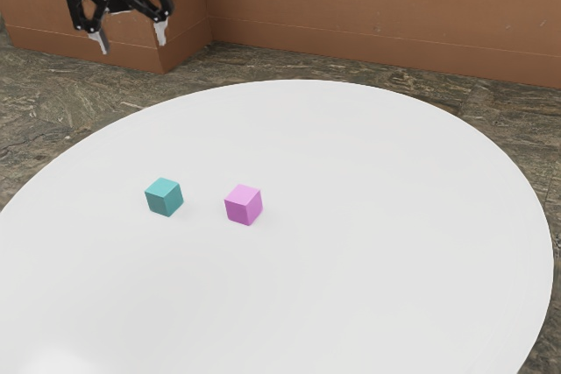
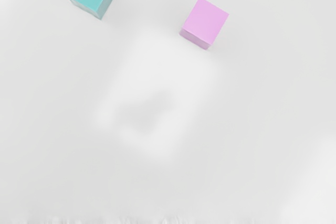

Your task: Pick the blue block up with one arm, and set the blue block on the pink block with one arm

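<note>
My tool (image 1: 131, 39) hangs at the upper left of the frame, fingers spread apart and empty, well clear of the white table (image 1: 394, 216). The blue block (image 1: 164, 196) sits left of centre. The pink block (image 1: 243, 204) is near it, toward the exterior view's right, not touching. I judge that an off-centre descent could knock the blue block into its neighbour.

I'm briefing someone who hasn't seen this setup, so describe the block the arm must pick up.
Start at the round white table. Two small cubes sit apart near its middle; the blue block is the one on the exterior view's left. It is teal, unlike the pink block beside it.
</note>
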Available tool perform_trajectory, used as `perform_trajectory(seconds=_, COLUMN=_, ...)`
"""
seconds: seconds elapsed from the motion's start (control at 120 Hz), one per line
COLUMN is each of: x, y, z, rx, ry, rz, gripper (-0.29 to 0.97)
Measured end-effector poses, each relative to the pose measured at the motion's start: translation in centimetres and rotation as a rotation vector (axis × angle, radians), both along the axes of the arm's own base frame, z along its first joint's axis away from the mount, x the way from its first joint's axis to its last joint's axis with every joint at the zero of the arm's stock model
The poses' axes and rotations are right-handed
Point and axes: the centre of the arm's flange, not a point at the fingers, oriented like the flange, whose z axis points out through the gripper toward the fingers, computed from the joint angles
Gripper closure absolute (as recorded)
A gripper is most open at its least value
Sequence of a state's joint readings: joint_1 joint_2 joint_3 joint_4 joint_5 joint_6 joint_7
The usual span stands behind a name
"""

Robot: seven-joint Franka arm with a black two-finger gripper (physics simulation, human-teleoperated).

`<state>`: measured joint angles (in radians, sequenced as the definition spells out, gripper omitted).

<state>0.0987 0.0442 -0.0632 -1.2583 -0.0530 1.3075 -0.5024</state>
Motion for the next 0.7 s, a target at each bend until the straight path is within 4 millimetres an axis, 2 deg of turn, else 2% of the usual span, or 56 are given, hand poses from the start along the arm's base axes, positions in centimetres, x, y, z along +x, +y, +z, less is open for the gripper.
perform_trajectory(seconds=0.067, x=-3.2, y=1.0, z=-4.2, rx=-0.002, ry=0.083, rz=0.035, gripper=0.0)
perform_trajectory(seconds=0.117, x=-7.2, y=1.2, z=-8.8, rx=-0.011, ry=0.162, rz=0.052, gripper=0.0)
perform_trajectory(seconds=0.192, x=-12.3, y=4.1, z=-14.0, rx=-0.046, ry=0.226, rz=0.119, gripper=0.0)
perform_trajectory(seconds=0.242, x=-14.3, y=5.5, z=-16.8, rx=-0.038, ry=0.233, rz=0.13, gripper=0.0)
perform_trajectory(seconds=0.292, x=-15.1, y=6.5, z=-19.0, rx=0.001, ry=0.215, rz=0.101, gripper=0.0)
perform_trajectory(seconds=0.392, x=-15.0, y=8.7, z=-24.1, rx=0.079, ry=0.173, rz=-0.014, gripper=0.0)
perform_trajectory(seconds=0.508, x=-11.4, y=11.3, z=-29.8, rx=0.133, ry=0.106, rz=-0.187, gripper=0.0)
perform_trajectory(seconds=0.608, x=-8.6, y=12.1, z=-31.7, rx=0.172, ry=0.027, rz=-0.324, gripper=0.0)
perform_trajectory(seconds=0.7, x=-5.0, y=12.9, z=-33.3, rx=0.182, ry=-0.027, rz=-0.409, gripper=0.0)
